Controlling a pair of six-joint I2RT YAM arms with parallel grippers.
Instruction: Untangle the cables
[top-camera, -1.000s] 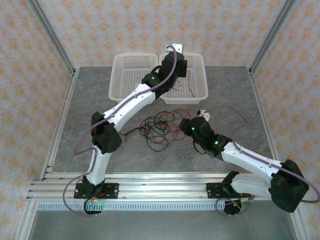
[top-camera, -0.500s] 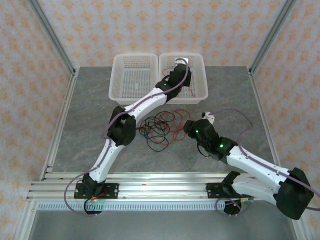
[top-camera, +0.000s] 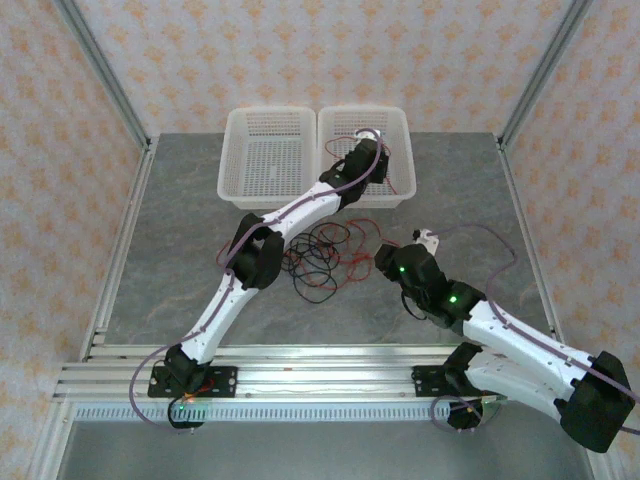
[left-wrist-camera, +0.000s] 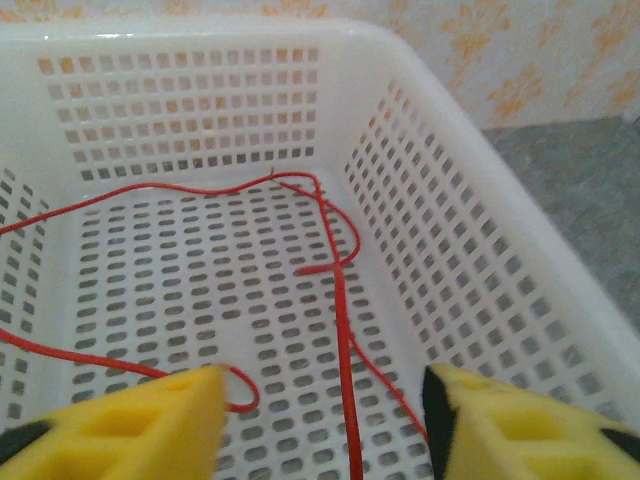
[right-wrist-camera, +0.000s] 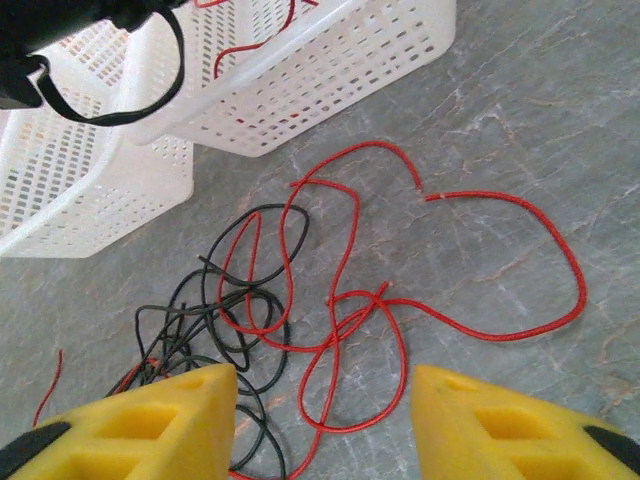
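At the desk (right-wrist-camera: 520, 130) centre, the cables (right-wrist-camera: 355, 300) sprawl under the released right tool (right-wrist-camera: 325, 400). The released left tool (left-wrist-camera: 325, 385) overhangs a red cable (left-wrist-camera: 343, 330) running lengthwise in the basket (left-wrist-camera: 470, 230).

No readable text, label, brand, number or sign appears on anything here.

Top camera looked down from above and behind my bases across the table (top-camera: 180, 200). Left wrist camera sat close inside the right basket (left-wrist-camera: 180, 110), facing its far wall. Right wrist camera viewed the cables (right-wrist-camera: 358, 298) closely; all three shared that basket.
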